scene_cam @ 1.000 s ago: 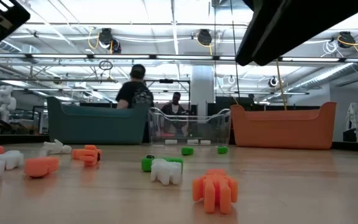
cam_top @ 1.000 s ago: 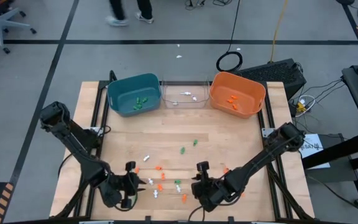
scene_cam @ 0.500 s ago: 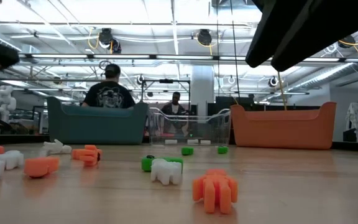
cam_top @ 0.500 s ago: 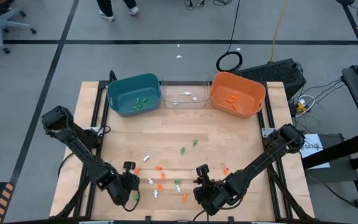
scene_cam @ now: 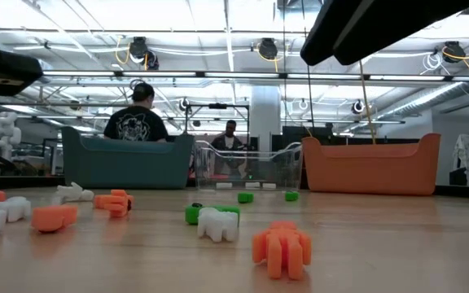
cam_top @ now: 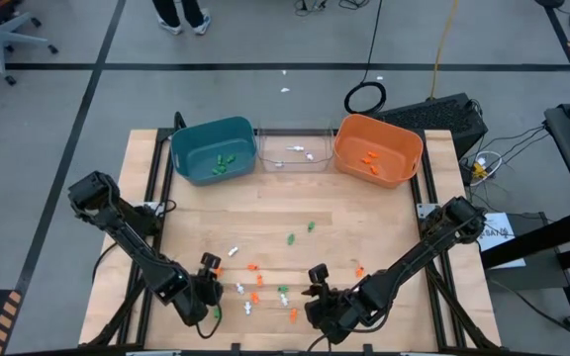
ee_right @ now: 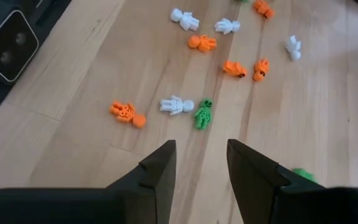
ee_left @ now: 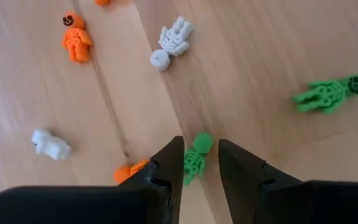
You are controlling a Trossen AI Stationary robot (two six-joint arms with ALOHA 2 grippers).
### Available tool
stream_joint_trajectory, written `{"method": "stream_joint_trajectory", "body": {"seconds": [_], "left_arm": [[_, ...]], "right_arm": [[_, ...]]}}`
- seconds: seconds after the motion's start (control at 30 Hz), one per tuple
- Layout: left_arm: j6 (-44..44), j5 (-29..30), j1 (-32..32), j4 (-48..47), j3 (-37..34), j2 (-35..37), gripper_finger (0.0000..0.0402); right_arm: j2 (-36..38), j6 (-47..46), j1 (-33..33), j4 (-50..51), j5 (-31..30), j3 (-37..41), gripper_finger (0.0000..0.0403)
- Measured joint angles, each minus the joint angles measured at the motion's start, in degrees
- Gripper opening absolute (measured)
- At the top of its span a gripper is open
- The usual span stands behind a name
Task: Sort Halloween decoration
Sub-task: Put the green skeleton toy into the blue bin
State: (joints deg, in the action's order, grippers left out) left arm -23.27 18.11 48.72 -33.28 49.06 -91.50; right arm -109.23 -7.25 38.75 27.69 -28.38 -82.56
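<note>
Along the table's (cam_top: 275, 213) far edge stood three bins side by side: a teal bin (cam_top: 213, 150) with green trinkets inside, a clear bin (cam_top: 292, 148) with white ones, and an orange bin (cam_top: 377, 149) with orange ones. Between the bins and the scattered pieces lay a wide band of bare wood, and the left and right margins of the table were bare too. The loose trinkets (cam_top: 255, 287) clustered near the front edge, between the two arms, with two green ones (cam_top: 300, 232) lying apart toward the middle. The left gripper (cam_top: 209, 297) was low at the front left of the cluster; its jaws stood slightly apart on either side of a green skeleton (ee_left: 195, 157), and whether they touched it could not be told. An orange piece (ee_left: 129, 172) lay just beside one finger, and a white skeleton (ee_left: 171, 40), an orange skeleton (ee_left: 75, 41) and another green skeleton (ee_left: 329, 95) lay farther out on the wood. The right gripper (cam_top: 315, 297) was at the front right of the cluster, jaws spread and holding nothing, above bare wood with a green skeleton (ee_right: 202, 114), a white one (ee_right: 176, 105) and an orange one (ee_right: 126, 114) ahead. In the low view a person (scene_cam: 137, 118) stood beyond the teal bin.
</note>
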Motion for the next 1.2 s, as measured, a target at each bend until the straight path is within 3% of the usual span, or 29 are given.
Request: {"method": "stream_joint_trajectory", "body": {"seconds": [0.17, 1.2], "left_arm": [[-0.1, -4.3, 0.0, -0.1, 0.0, 0.0, 0.0106], [0.2, 1.1, -0.1, -3.3, 0.0, 0.0, 0.0107]], "right_arm": [[0.0, -0.9, 0.0, 0.4, 0.1, 0.0, 0.0128], [0.0, -7.1, 0.4, 0.3, 0.1, 0.0, 0.0128]]}}
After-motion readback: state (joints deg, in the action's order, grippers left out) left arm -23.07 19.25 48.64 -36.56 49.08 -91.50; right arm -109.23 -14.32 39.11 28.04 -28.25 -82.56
